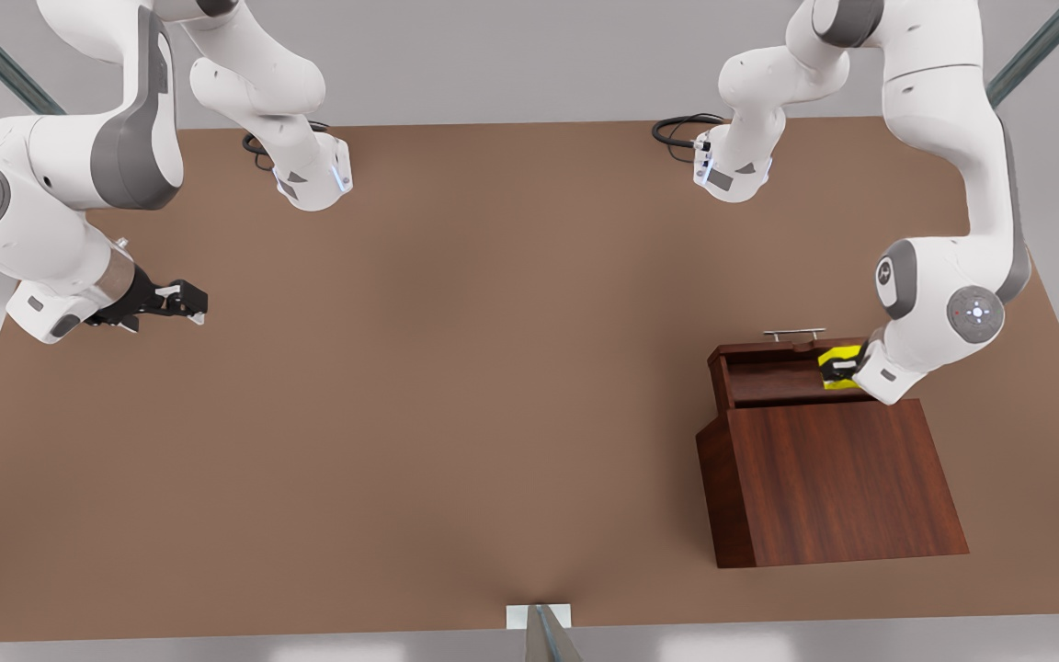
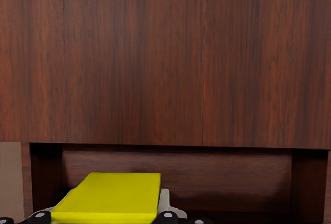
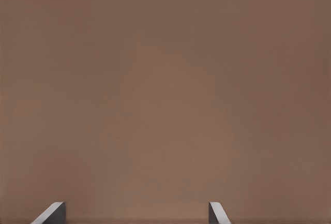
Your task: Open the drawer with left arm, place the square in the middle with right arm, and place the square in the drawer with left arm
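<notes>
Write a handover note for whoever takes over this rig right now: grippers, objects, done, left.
Left gripper: over the open drawer, jaws shut on the square.
Right gripper: waiting above bare tabletop at the front view's left, jaws open.
Done: drawer pulled out of the cabinet; square carried to the drawer.
Left: release the square inside the drawer, withdraw the left arm.

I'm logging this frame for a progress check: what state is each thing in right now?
drawer: pulled open, handle outward.
square: held over the open drawer, in the left gripper.
left gripper: shut on the square, at the drawer.
right gripper: open, holding nothing, waiting over bare tabletop at the front view's left.
</notes>
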